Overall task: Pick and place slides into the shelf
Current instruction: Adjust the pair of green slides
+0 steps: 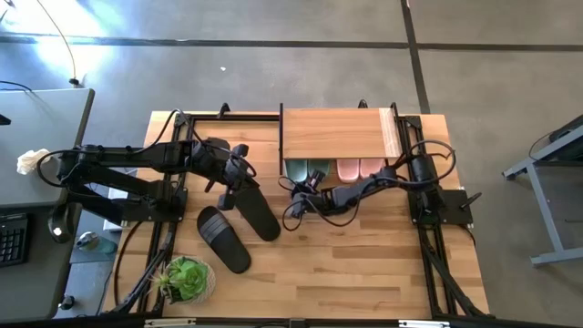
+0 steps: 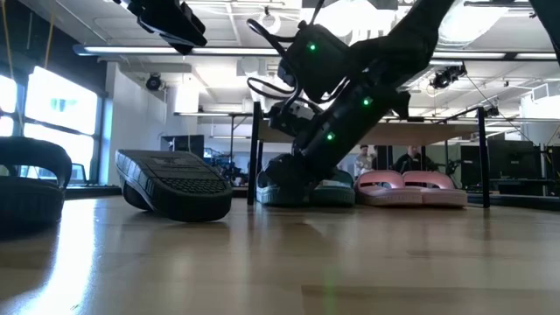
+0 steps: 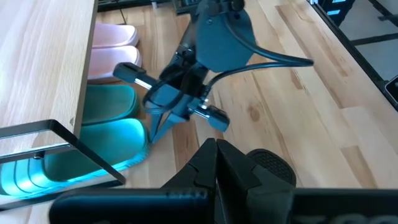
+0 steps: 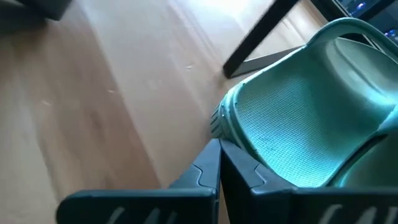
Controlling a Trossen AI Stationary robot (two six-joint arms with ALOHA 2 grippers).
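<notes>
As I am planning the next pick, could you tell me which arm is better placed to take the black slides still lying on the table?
Left, probably. The left gripper is beside the two black slides, while the right gripper is at the sage-green pair under the shelf.

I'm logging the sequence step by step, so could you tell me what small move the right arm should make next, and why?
Probably draw the right gripper back from the shelf. Both green slides and both pink slides already sit under its plank, while two black slides remain on the table by the left gripper.
</notes>
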